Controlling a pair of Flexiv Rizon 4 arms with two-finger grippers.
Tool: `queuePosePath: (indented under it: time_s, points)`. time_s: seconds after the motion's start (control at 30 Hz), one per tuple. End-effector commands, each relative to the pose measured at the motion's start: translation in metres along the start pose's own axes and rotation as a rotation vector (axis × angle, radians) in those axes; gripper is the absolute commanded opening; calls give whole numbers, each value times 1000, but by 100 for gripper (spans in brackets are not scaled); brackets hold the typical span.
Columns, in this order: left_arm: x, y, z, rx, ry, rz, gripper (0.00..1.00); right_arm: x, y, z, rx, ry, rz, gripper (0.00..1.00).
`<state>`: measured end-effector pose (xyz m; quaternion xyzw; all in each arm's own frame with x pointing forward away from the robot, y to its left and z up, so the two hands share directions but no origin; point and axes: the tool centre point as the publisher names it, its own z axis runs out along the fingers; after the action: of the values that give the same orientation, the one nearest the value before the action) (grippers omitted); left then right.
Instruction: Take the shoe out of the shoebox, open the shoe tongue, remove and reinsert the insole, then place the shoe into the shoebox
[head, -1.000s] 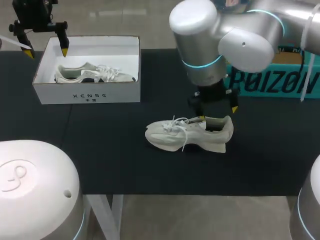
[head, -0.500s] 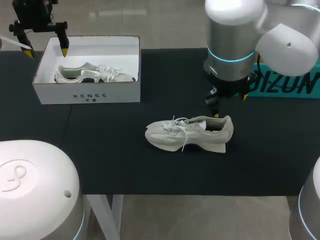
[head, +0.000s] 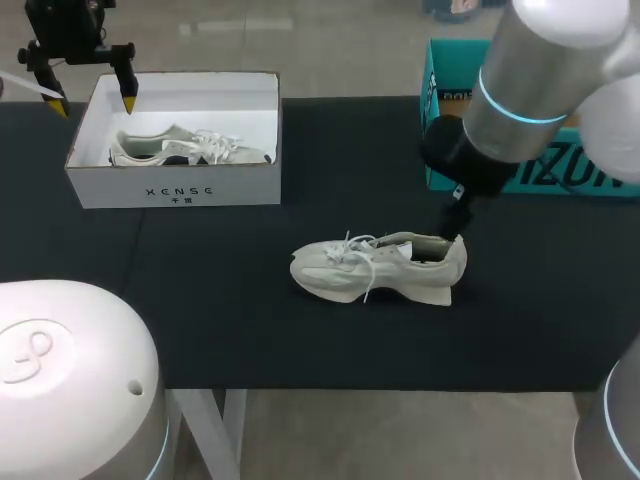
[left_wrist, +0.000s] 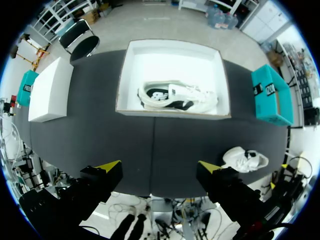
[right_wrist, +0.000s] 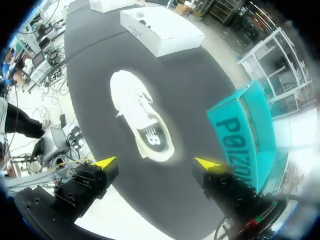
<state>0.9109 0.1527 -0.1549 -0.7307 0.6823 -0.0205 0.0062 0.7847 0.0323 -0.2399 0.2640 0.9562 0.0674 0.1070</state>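
- Shoe (head: 375, 268), white and laced, stands on its sole on the dark table (head: 250, 330), outside the shoebox. Its toe points to my left side and its heel to my right.
- A white logo is printed on the dark insole inside the shoe's opening, as the right wrist view (right_wrist: 142, 117) shows. It is a mark rather than words.
- The right gripper (head: 455, 215) hangs just behind and above the shoe's heel. Its yellow tips are spread wide with nothing clamped (right_wrist: 156, 162), and the heel end of the shoe lies below them.
- A teal box (head: 435, 100) sits beyond the shoe's heel on the right side of the table. Large dark block lettering runs along its long side (right_wrist: 245, 135).
- The white shoebox (head: 175, 185) stands open, well beyond the shoe's toe and off to the left. A small line of dark print and a smaller mark sit on its front wall.
- A second shoe (head: 185, 148), white with dark patches, lies inside that shoebox. The left wrist view (left_wrist: 177, 97) shows a white logo on its dark insole.
- The left gripper (head: 93, 100) is farthest from the shoe, above the shoebox's far left corner. Its tips stand wide apart (left_wrist: 159, 166) and hold nothing.
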Motion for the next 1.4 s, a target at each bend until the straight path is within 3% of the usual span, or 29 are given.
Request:
queuePosePath:
  time_s: [0.03, 0.23, 0.37, 0.47, 0.63, 0.8, 1.13, 1.4]
  points:
    - [0, 1, 0, 1, -2, -1, 100, -3, -12, 12, -426, 13, -471, 100]
    - [0, 1, 0, 1, -2, -1, 100, -7, -20, 16, -592, -29, -722, 100]
    - [0, 1, 0, 1, -2, -1, 100, -11, -24, 16, -611, -9, -843, 100]
    - [0, 1, 0, 1, -2, -1, 100, -17, -26, 24, -607, 47, -830, 100]
    - [0, 1, 0, 1, -2, -1, 100, -24, -31, 44, -703, 139, -740, 100]
    - [0, 1, 0, 1, -2, -1, 100, -31, -35, 60, -741, 197, -669, 100]
    - [0, 1, 0, 1, -2, -1, 100, -41, -33, 86, -815, 242, -520, 100]
    - [0, 1, 0, 1, -2, -1, 100, -41, -28, 108, -818, 264, -486, 100]
